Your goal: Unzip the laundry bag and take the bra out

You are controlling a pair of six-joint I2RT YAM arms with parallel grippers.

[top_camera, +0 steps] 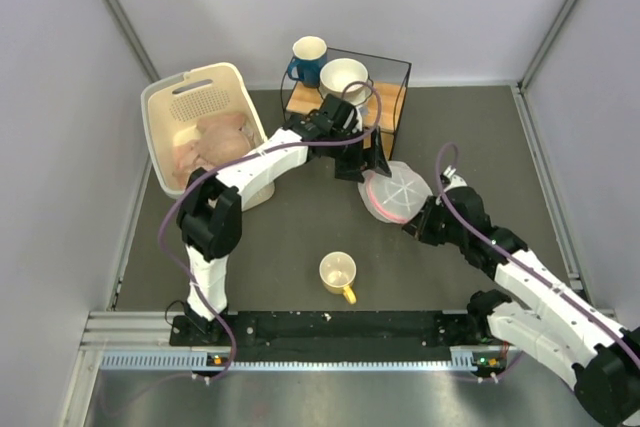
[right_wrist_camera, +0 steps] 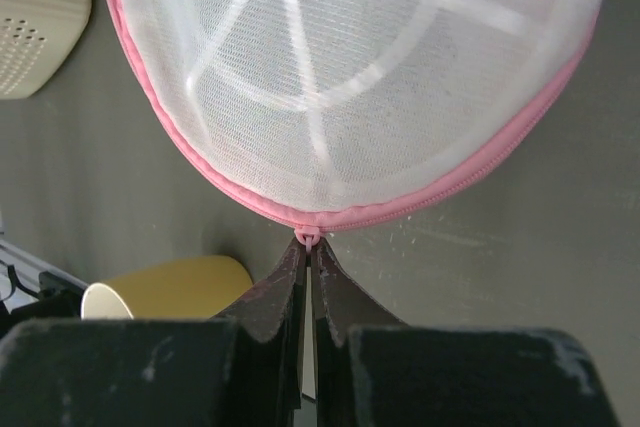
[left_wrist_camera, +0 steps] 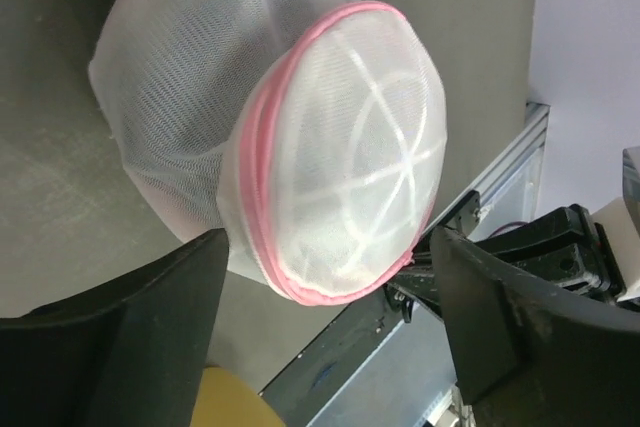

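The laundry bag (top_camera: 397, 192) lies on the dark table (top_camera: 300, 237) right of centre, between the two grippers. The left gripper (top_camera: 360, 162) is at its far left edge with its jaws wide apart. In that wrist's view the black fingers (left_wrist_camera: 130, 337) stand either side of the bag without closing on it. The right gripper (right_wrist_camera: 308, 259) meets the bag's near rim, and its fingers are pressed together on the small pink zip pull (right_wrist_camera: 308, 238). Far left stands a cream slotted basket (top_camera: 160, 107) holding pale peach cloths (top_camera: 215, 142), with the left arm stretching past its near corner. Behind the bag is a black wire rack (top_camera: 393, 105) with a wooden shelf, and a blue mug (top_camera: 303, 62) stands at its far left with white bowls beside it. A yellow mug (top_camera: 338, 275) stands on the table nearer the arm bases, apart from the bag, and shows just beside the right fingers in the wrist view. The bag is a round dome of see-through white mesh with white ribs crossing its face and a pink zip running round the rim, which looks closed. The bra cannot be made out through the mesh.
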